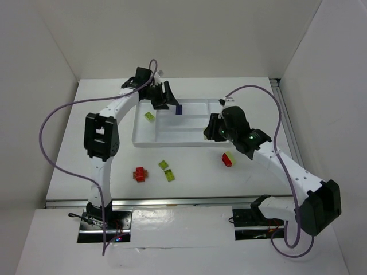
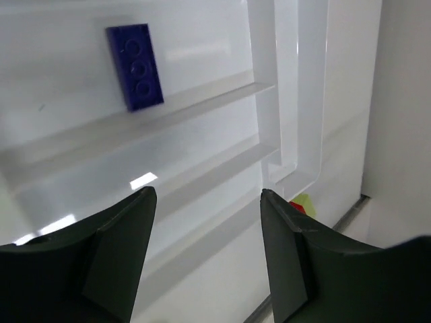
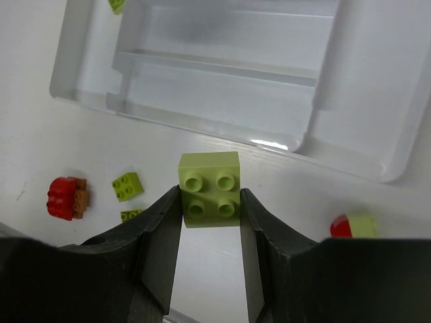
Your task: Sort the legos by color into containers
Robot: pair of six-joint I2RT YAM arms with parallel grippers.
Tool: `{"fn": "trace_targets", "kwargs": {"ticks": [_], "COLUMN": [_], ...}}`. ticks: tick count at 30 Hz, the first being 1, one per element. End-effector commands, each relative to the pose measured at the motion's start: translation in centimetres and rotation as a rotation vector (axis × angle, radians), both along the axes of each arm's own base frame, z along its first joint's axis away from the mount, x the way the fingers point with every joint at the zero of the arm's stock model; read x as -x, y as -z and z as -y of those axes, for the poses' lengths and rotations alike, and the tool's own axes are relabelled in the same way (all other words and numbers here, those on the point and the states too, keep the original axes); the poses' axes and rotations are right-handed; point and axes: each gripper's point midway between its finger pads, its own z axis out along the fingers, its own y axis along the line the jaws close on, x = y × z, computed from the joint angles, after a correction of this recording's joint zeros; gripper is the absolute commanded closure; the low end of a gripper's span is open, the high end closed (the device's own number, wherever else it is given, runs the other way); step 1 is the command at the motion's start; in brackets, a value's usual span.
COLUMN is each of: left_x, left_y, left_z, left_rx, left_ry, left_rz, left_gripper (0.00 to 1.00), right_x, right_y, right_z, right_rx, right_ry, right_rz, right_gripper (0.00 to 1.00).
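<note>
Pinching a green brick (image 3: 209, 176) square between its fingers, the right tool (image 3: 209, 200) holds it above the bench (image 1: 195, 172), just beside the near wall of the tray (image 3: 202, 120). I judge it is ready to carry over that wall. The left tool (image 2: 207, 202) hovers spread and empty over the tray's far part. Beneath it a blue brick (image 2: 135, 66) lies in a far section. A second green brick (image 1: 149, 116) sits in the left section, the likely home for the held one. Unsorted on the bench are a red clump (image 1: 139, 174), two green bits (image 1: 167, 170) and a red-green piece (image 1: 228, 159).
</note>
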Motion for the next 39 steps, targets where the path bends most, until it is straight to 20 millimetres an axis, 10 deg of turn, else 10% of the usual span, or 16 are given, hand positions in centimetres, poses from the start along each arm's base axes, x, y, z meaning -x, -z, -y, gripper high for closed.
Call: {"fn": "trace_targets", "kwargs": {"ticks": [1, 5, 11, 20, 25, 32, 36, 38, 39], "left_x": [1.9, 5.9, 10.7, 15.6, 17.2, 19.3, 21.9, 23.2, 24.5], "left_y": [-11.8, -16.4, -17.6, -12.4, -11.3, -9.1, -4.8, -2.9, -0.8], "left_z": [-4.1, -10.7, -18.5, -20.2, -21.1, -21.6, -19.1, -17.4, -16.3], "left_rx": [-0.119, -0.218, -0.265, -0.301, -0.345, -0.397, -0.45, -0.43, -0.428], "left_ry": [-0.176, -0.392, -0.613, -0.68, -0.709, -0.697, -0.64, -0.604, -0.557], "left_rz": [0.227, 0.313, 0.29, 0.154, 0.131, 0.075, -0.03, -0.093, -0.143], "left_gripper": [0.26, 0.26, 0.26, 0.29, 0.29, 0.32, 0.34, 0.32, 0.32], "right_x": [-2.6, -3.8, -7.0, -12.0, -13.2, -12.4, -10.9, -9.1, -8.7], "right_y": [-3.6, -3.7, -2.4, 3.0, 4.0, 1.1, -3.4, -0.7, -3.1], "right_z": [-4.3, -11.1, -19.6, -26.8, -28.9, -26.3, -21.5, -18.5, -16.7], "right_rx": [-0.12, -0.141, -0.156, -0.109, -0.085, -0.058, -0.068, -0.036, -0.066], "right_ry": [-0.105, -0.25, -0.402, -0.461, -0.491, -0.441, -0.345, -0.301, -0.266], "right_rz": [0.11, 0.131, 0.133, 0.083, 0.076, 0.138, 0.215, 0.154, 0.193], "right_gripper": [0.82, 0.82, 0.82, 0.82, 0.43, 0.28, 0.28, 0.28, 0.28]}}
